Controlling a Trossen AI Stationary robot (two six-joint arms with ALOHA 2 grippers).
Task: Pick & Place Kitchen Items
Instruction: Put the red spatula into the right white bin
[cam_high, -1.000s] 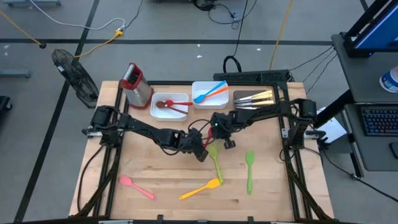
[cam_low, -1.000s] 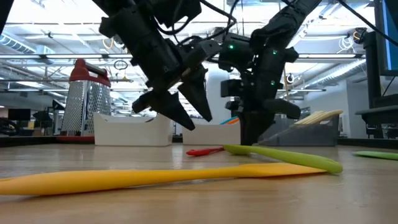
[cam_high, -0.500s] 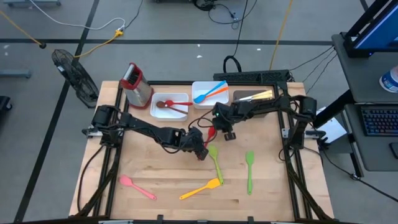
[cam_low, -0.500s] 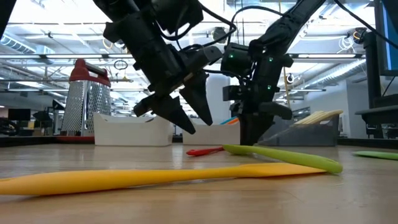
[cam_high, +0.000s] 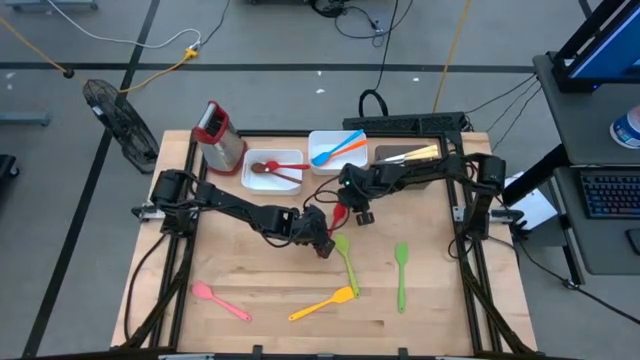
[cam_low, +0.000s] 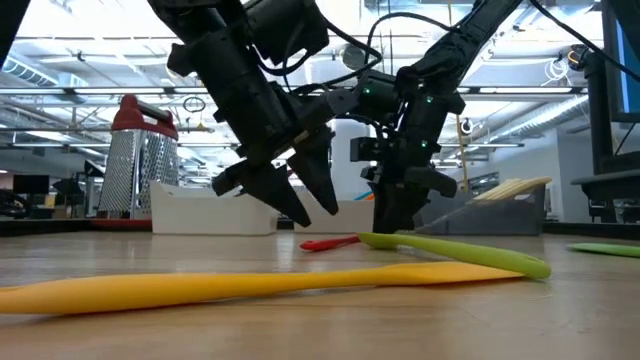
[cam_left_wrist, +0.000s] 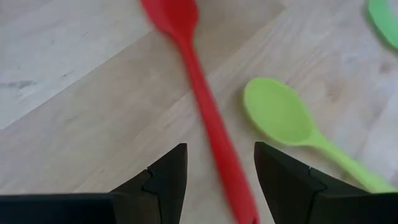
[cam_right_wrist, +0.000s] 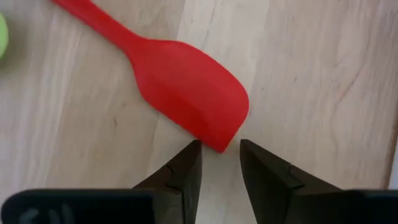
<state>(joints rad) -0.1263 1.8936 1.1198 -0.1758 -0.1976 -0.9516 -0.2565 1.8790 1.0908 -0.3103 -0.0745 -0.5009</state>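
A red spatula (cam_high: 337, 216) lies flat on the wooden table (cam_high: 260, 290) between my two grippers. My left gripper (cam_left_wrist: 219, 177) is open and points down, its fingers on either side of the spatula's handle (cam_left_wrist: 214, 143), a little above the table in the low view (cam_low: 300, 210). My right gripper (cam_right_wrist: 220, 163) is open by a narrow gap, low over the table at the blade's (cam_right_wrist: 186, 87) free end. A green spoon (cam_left_wrist: 280, 112) lies beside the handle. My right gripper's fingertips (cam_right_wrist: 189, 155) stand right at the rounded free end of the red spatula's blade (cam_right_wrist: 219, 142), coming from above. I cannot tell whether they touch it. The blade lies flat on the table.
Two white trays (cam_high: 250, 176) (cam_high: 316, 139) and a dark tray with pale-handled knives (cam_high: 410, 155) stand at the far edge, next to a red-topped grater (cam_high: 218, 130). A green spatula (cam_high: 401, 275), a yellow spatula (cam_high: 322, 305) and a pink spoon (cam_high: 220, 300) lie nearer.
My right gripper has gone toward the table's far edge and a little left, along the red spatula to its blade end. My left gripper has come down a little over the handle. The spatula has stayed on the table.
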